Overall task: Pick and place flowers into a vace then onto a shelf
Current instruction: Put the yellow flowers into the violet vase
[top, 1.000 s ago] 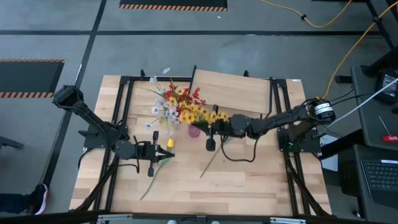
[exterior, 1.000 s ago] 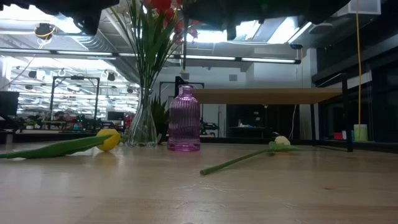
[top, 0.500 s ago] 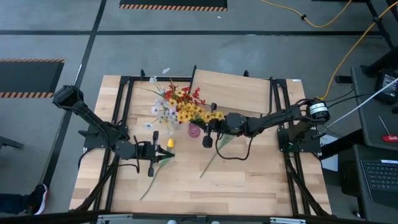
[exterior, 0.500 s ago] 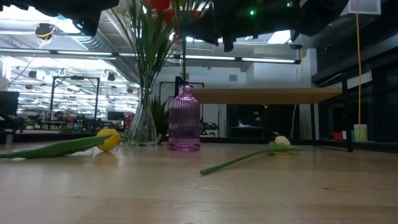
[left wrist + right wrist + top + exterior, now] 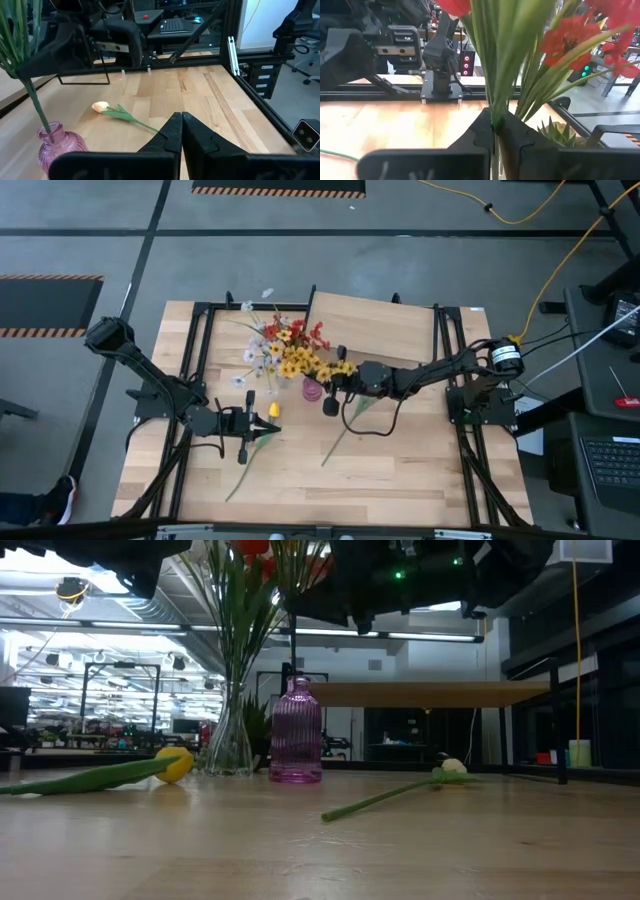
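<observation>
The right gripper [image 5: 495, 122] hangs just right of centre in the high view, above the ribbed pink glass vase [image 5: 296, 735]. Its fingers are pinched tight on a long green artificial flower stem [image 5: 496, 95]. The left wrist view shows the stem's lower end inside the vase's narrow neck. The left gripper [image 5: 181, 117] waits lower left of centre in the high view, fingers pressed together and empty, just beside the yellow tulip [image 5: 174, 764].

Risks, as I judge them:
- The pink vase looks light and narrow. A sideways pull on the held stem could tip it or slide it along the large light-wood tabletop [image 5: 400, 470].
- The stem rises into the bouquet standing in the clear flared glass vase [image 5: 230, 745] just beside it. Tangled blossoms could drag that vase or lift the stem back out when the fingers let go.
- If the stem is released before it sits deep enough, the heavy blossom head may topple it over the rim.

Count:
- Two vases, one pink and one clear.
- Two loose flowers lying on the table: the yellow tulip and a cream tulip [image 5: 453, 767].
- One raised light wooden shelf [image 5: 380, 325], upper centre of the high view, with nothing on it yet.
</observation>
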`<state>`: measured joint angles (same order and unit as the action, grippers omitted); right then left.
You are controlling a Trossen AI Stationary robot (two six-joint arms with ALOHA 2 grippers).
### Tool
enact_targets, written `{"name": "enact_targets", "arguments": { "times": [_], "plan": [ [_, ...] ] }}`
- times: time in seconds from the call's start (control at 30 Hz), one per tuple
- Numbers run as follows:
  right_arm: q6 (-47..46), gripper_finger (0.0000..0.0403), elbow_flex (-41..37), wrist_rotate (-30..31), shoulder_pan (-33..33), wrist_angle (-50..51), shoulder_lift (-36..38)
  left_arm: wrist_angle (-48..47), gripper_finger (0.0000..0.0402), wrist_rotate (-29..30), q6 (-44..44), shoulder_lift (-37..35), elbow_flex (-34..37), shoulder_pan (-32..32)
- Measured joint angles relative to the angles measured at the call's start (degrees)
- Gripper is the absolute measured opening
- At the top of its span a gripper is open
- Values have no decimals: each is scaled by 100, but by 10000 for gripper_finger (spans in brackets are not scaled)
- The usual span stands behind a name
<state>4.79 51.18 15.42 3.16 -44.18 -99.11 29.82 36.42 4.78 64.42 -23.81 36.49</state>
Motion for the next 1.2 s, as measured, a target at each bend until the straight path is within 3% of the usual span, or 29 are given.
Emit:
{"name": "enact_targets", "arguments": {
  "times": [0.37, 0.83, 1.2],
  "plan": [
    [-372, 31, 2, 2, -38, 620, 0, -2, 5, 0, 0, 0, 0, -1],
    [-630, 128, 2, 2, -118, 1334, 4, -2, 5, -2, 2, 0, 0, -2],
    [-586, 144, 7, 2, -118, 1493, 138, -2, 5, 0, 26, 0, 0, 0]
  ]
}}
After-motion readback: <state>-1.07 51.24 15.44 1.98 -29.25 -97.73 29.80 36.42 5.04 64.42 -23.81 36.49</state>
